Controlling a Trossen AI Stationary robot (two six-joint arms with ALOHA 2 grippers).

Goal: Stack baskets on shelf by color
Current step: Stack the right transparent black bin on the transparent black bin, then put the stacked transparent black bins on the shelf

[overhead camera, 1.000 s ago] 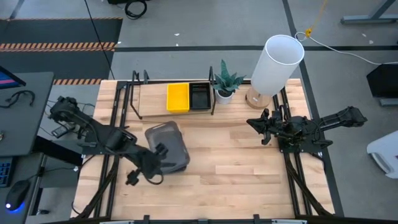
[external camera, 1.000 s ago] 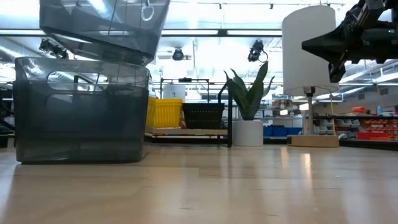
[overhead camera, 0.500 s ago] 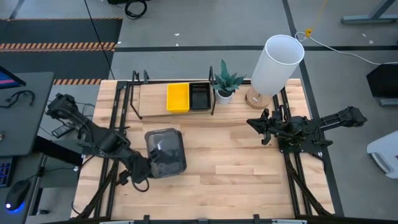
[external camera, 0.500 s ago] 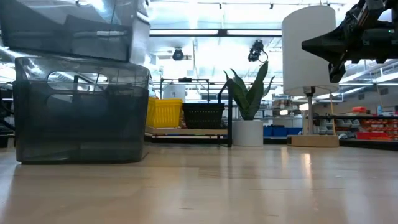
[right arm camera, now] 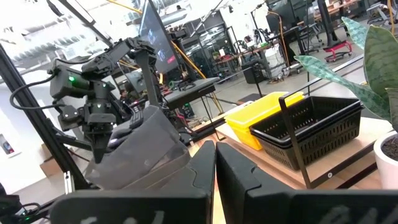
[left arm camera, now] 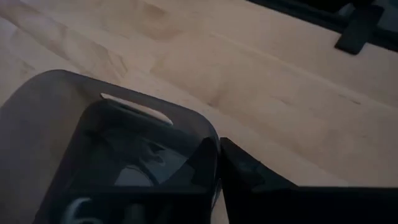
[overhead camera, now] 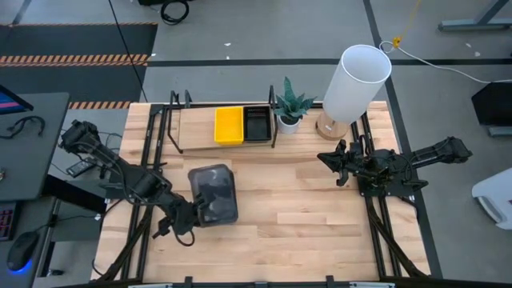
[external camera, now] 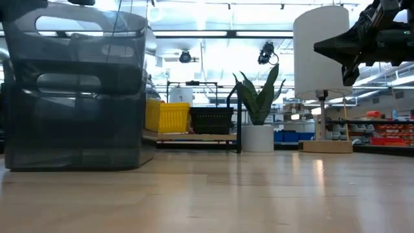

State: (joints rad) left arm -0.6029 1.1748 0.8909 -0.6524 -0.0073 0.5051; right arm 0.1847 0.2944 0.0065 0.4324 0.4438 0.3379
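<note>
Two dark grey baskets (overhead camera: pixel 214 194) sit one inside the other near the table's left middle. The upper one (external camera: pixel 74 39) is nested level in the lower one (external camera: pixel 74 129), whose bottom rests on the table. My left gripper (overhead camera: pixel 192 214) is shut on the upper basket at its near left corner. Yellow baskets (overhead camera: pixel 229 126) and black baskets (overhead camera: pixel 257 125) stand side by side on the shelf (overhead camera: pixel 196 126) at the far edge. My right gripper (overhead camera: pixel 332 162) hangs shut above the table's right side, apart from everything. My left gripper (left arm camera: pixel 219 149) pinches the upper grey basket's wall at a rounded corner of the rim (left arm camera: pixel 211 132), the near left one. One finger (left arm camera: pixel 202 167) is inside the basket and the other (left arm camera: pixel 245 173) outside. The fingers slant down from the near left. The basket sits level in the lower one.
A white plant pot (overhead camera: pixel 289 122) stands just right of the shelf, and a tall white lamp (overhead camera: pixel 356 78) on a wooden foot stands at the far right. Bare tabletop (overhead camera: pixel 304 216) lies between the two arms and toward the near edge.
The upper grey basket was raised and tilted over the lower one; my left gripper has levelled it and lowered it into the lower basket while drawing back slightly toward the table's near left. The stack has shifted a little with it. The hold stayed shut.
</note>
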